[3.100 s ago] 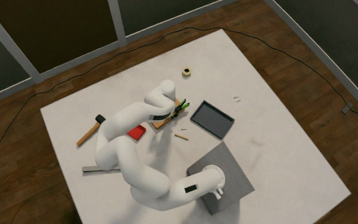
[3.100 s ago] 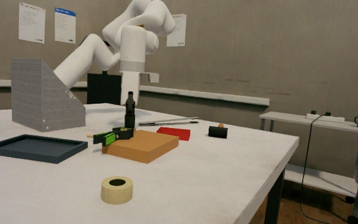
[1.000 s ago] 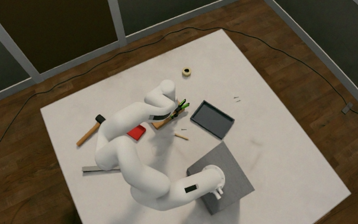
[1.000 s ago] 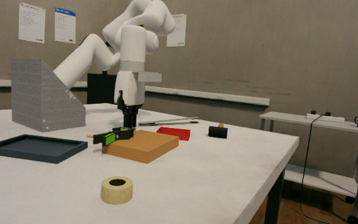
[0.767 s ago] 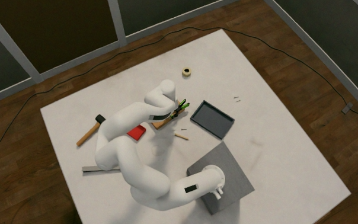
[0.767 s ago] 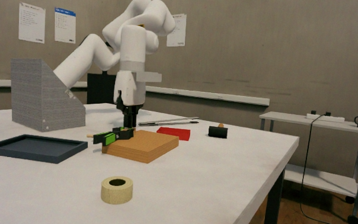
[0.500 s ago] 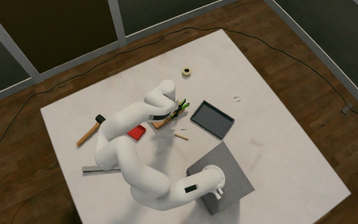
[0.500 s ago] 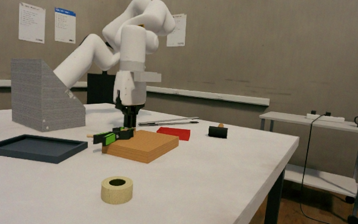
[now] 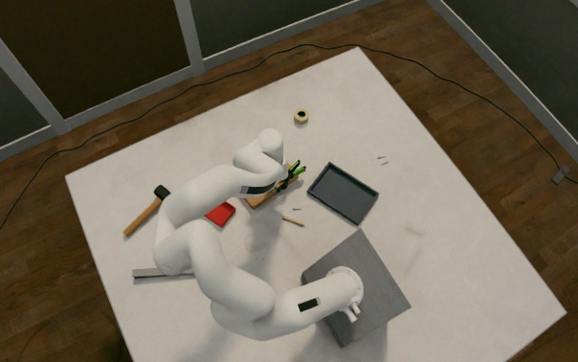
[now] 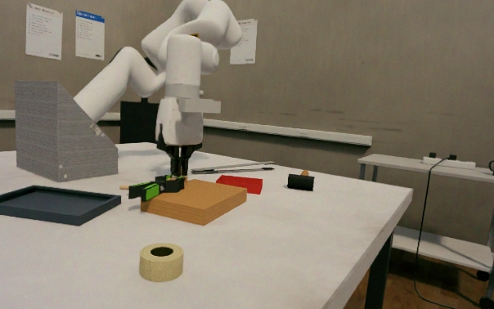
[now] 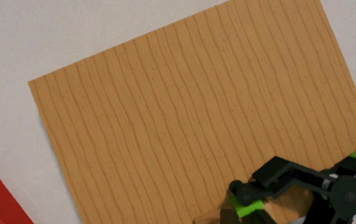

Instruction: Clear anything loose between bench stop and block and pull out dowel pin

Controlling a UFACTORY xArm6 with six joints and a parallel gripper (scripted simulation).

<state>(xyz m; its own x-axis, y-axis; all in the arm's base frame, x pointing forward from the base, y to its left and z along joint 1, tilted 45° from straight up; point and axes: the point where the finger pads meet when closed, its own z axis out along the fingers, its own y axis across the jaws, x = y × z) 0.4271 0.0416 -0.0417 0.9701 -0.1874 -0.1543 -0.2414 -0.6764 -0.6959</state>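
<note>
The wooden bench board (image 10: 196, 200) lies mid-table; it fills the wrist view (image 11: 190, 115) and peeks out from under the arm in the overhead view (image 9: 260, 198). The green-and-black spring clamp (image 10: 155, 188) sits at the board's near-left corner, also seen from the wrist (image 11: 295, 190) and from overhead (image 9: 293, 173). The small wooden block (image 11: 280, 204) shows only partly under the clamp jaws. My gripper (image 10: 179, 168) points straight down over the block just behind the clamp. It is shut on the dowel pin, which the fingers mostly hide.
A dark tray (image 9: 343, 192) lies right of the board. A red box (image 9: 221, 214), a mallet (image 9: 145, 211) and a steel ruler (image 9: 158, 273) lie to the left. A loose wooden stick (image 9: 293, 220), a tape roll (image 9: 300, 116) and small nails (image 9: 382, 160) lie around.
</note>
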